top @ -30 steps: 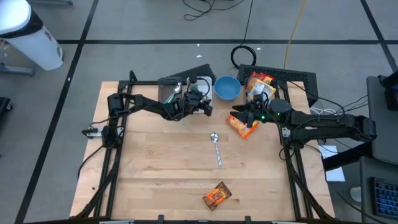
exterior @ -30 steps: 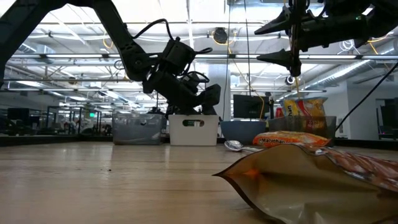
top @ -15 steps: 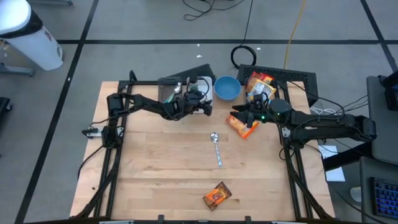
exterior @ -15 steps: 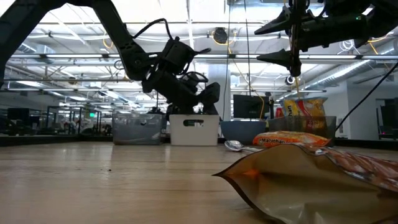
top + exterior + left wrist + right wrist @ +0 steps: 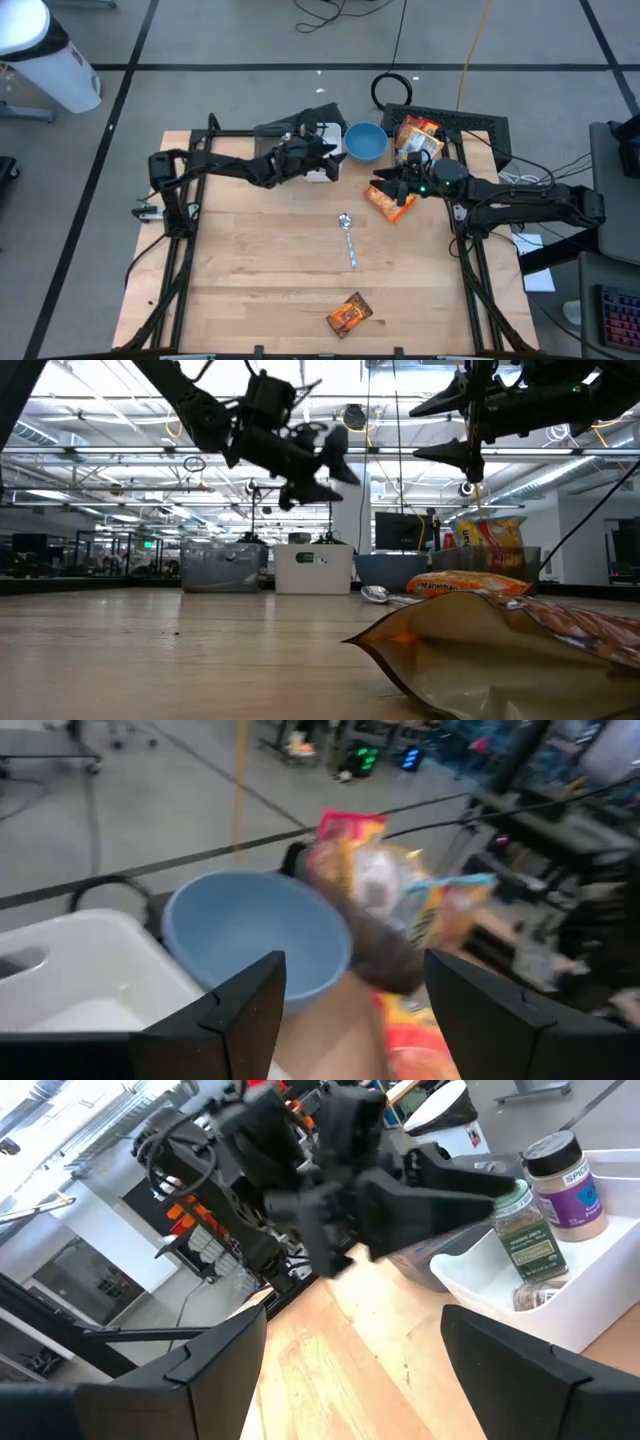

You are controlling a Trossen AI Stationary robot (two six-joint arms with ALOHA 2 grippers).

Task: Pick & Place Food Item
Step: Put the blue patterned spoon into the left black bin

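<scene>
Two grippers hover with fingers apart: the left gripper (image 5: 322,150) above the white bin (image 5: 322,172), the right gripper (image 5: 383,180) over a flat, crinkled orange snack packet (image 5: 387,204).

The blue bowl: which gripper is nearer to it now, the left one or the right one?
Left. The left gripper is raised just beside the blue bowl, over the white bin; the right gripper hangs farther away, above an orange snack bag.
</scene>
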